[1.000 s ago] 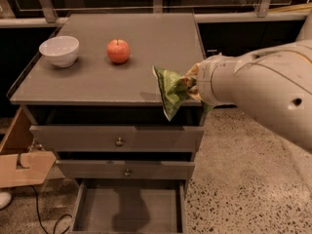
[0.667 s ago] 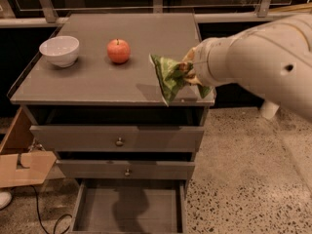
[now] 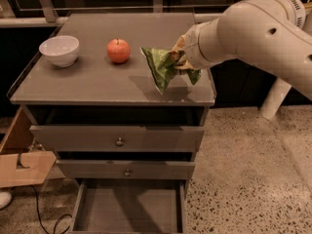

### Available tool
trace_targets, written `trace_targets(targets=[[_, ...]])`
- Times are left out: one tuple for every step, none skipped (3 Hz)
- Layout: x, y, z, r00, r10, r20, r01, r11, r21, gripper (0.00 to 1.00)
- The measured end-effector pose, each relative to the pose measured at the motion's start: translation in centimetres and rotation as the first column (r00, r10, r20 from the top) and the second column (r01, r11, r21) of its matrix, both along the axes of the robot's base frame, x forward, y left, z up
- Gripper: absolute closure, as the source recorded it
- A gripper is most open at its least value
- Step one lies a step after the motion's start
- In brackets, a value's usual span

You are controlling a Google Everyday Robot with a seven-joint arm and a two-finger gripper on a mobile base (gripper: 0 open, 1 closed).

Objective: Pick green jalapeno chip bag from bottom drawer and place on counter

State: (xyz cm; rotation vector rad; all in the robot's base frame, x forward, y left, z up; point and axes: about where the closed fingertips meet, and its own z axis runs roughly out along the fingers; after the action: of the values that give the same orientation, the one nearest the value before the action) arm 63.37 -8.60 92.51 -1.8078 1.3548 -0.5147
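Gripper sits over the right part of the flat grey desk, at the end of the thick white robot arm that reaches in from the right. Jaws closed on the wrinkly, shiny green jalapeno chip bag, holding it by its right side.

The bag hangs tilted with its lower corner pointing down at the desk and a shadow beneath it. Contact between that corner and the surface: cannot tell.

On the desk, the round red apple is just left of the bag and apart from it. The white ceramic bowl is farther left, near the edge.

Below: two grey drawers, each with a small round metal knob. Under them the grey bottom drawer is pulled out, its flat floor exposed.

Brown cardboard pieces lie on the floor at left.
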Motion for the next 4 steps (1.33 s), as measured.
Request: trace_targets(targets=[[1.8, 0.7, -1.9, 0.9958, 0.065, -0.064, -0.065, 0.998, 0.006, 1.00], [3.5, 2.3, -4.2, 0.9792, 0.151, -0.135, -0.157, 0.987, -0.031, 1.00], [4.0, 3.5, -5.3, 0.9676, 0.191, -0.165, -0.200, 0.979, -0.042, 1.00], [3.9, 3.5, -5.4, 0.9674, 0.192, -0.165, -0.201, 0.979, -0.042, 0.82]])
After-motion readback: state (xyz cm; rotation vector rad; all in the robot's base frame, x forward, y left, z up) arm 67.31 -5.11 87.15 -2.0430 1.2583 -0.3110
